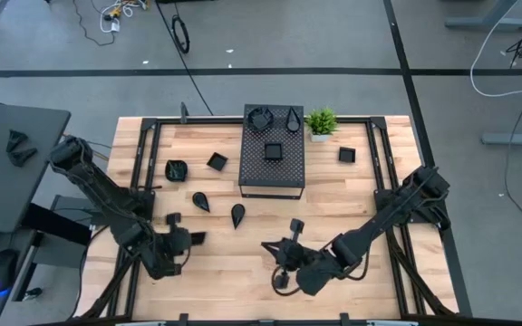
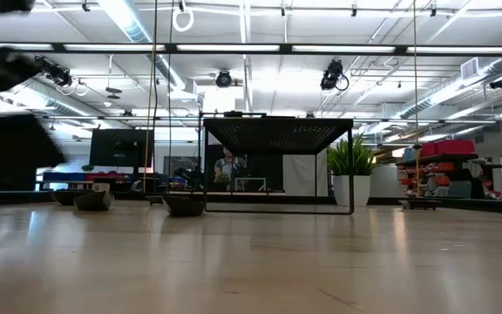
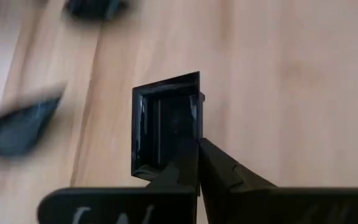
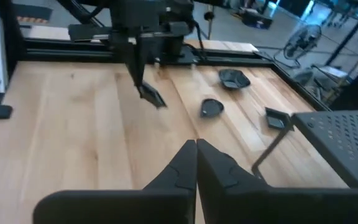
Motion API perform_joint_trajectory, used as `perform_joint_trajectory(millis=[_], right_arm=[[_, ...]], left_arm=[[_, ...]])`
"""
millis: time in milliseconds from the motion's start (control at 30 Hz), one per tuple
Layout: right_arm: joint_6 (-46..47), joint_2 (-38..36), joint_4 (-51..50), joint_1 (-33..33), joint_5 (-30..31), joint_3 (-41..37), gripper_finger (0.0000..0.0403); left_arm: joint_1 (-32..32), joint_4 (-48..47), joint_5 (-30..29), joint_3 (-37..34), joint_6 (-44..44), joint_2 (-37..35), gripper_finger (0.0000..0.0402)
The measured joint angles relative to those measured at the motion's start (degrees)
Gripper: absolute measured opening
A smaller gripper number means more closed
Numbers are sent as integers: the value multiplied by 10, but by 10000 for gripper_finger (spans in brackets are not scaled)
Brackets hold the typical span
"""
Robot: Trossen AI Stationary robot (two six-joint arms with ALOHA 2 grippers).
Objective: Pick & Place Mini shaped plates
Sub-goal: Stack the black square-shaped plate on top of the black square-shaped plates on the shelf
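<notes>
- Look at your left wrist view first: the left gripper (image 3: 197,163) has its two fingers pinched on the rim of a small square plate (image 3: 166,124). Only this view shows the pinch up close.
- In that view the square plate is tipped, so you see into its hollow side, with bare wood behind it.
- From above, the left gripper (image 1: 191,239) is near the front left of the table (image 1: 216,281), and the plate in it is only a tiny dark bit.
- Your right wrist view shows the same plate (image 4: 152,95) from across the table, hanging tilted under the left arm's fingers.
- The right gripper (image 4: 196,163) has its fingers pressed together with nothing between them. From above it sits near the front middle of the table (image 1: 277,249).
- Two teardrop plates lie on the wood in front of the black box (image 1: 274,151). One (image 1: 201,201) has its long line slanted, tip toward the front right. The other (image 1: 237,215) has its tip toward the front edge.
- More plates lie near the left side: a rounded one (image 1: 177,169) and a square one (image 1: 217,162).
- One square plate (image 1: 347,155) sits alone to the right of the box, near the green plant (image 1: 321,121).
- On the box top you can see three plates, among them a square one (image 1: 274,151) in the middle.
- The low view shows the box (image 2: 277,135) as a raised shelf, and dark plates (image 2: 183,204) low on the wood at the left.
</notes>
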Motion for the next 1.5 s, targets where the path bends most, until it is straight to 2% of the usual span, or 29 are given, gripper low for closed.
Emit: perform_joint_trajectory(millis=[100,267,333,500,667,800,933,1500], right_arm=[[-14,0,21,-2,-45,0,9],[-25,0,62,-38,-232,0,18],[-49,4,87,-52,-277,0,31],[-114,12,145,-81,-362,1,84],[-137,35,157,-112,-442,0,131],[-140,47,157,-116,-450,0,141],[-152,60,157,-116,-451,0,128],[-152,59,161,-115,-451,0,7]], left_arm=[[34,105,0,12,124,0,4],[83,317,51,13,325,11,5],[98,373,86,13,380,18,5],[118,428,128,13,416,38,4],[122,432,131,12,417,46,8],[121,436,131,12,417,46,5],[121,439,129,12,417,46,8],[121,440,112,12,415,45,12]])
